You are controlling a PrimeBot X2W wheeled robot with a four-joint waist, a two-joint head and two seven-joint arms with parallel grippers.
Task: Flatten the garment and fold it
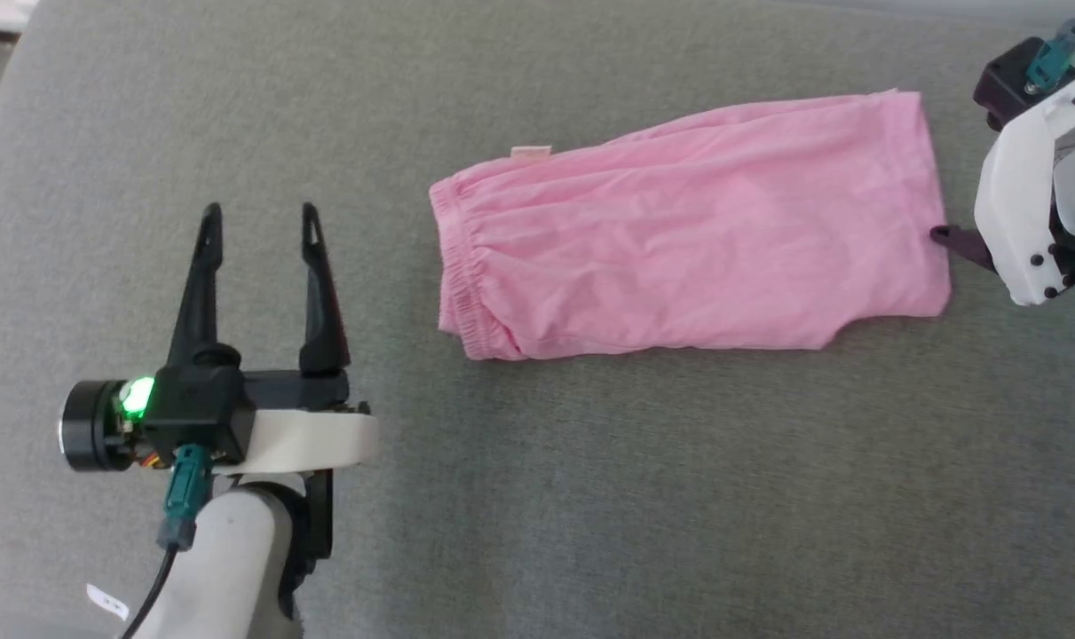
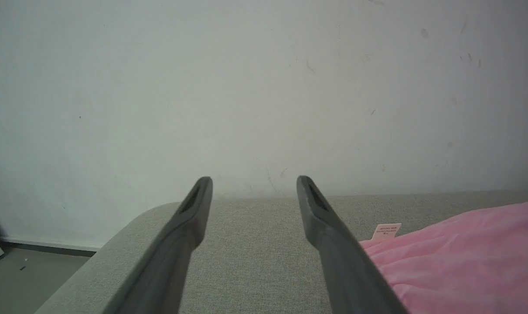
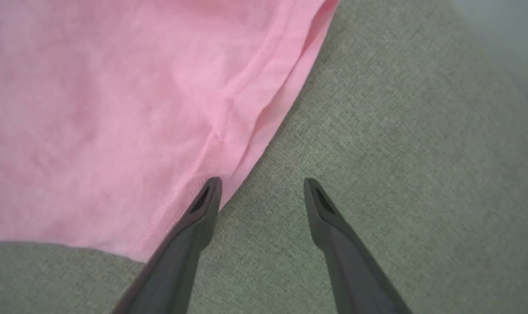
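Two open, empty claws flank a light pink soft knit garment (image 1: 697, 240) that lies lengthwise on a grey fabric-covered counter (image 1: 590, 497). The left claw (image 1: 260, 213) hovers well apart from the garment's gathered elastic waistband (image 1: 457, 266), off to its left, with its long dark fingers (image 2: 194, 218) spread. The right claw (image 3: 263, 183) sits at the opposite end, jaws wide. One fingertip is at the edge of the stitched leg hem (image 3: 285, 56); whether it touches the cloth cannot be told.

The garment appears already doubled, with two hem layers stacked at the right claw's end, so the step in hand is probably the crosswise fold. Doing it well likely means pinching both layers together at the corners and lifting only slightly. The hem would then be carried to the waistband with the edges kept square. Shallow wrinkles across the middle would be worth smoothing first, since soft knit bunches easily.

A small white tag (image 1: 531, 152) sticks out from the garment's far edge near the waistband. Beyond that edge, the counter ends before a pale scuffed wall (image 2: 246, 87). A small white label (image 1: 106, 602) lies far from the garment, past the left arm. Only bare counter lies between the left claw and the waistband.
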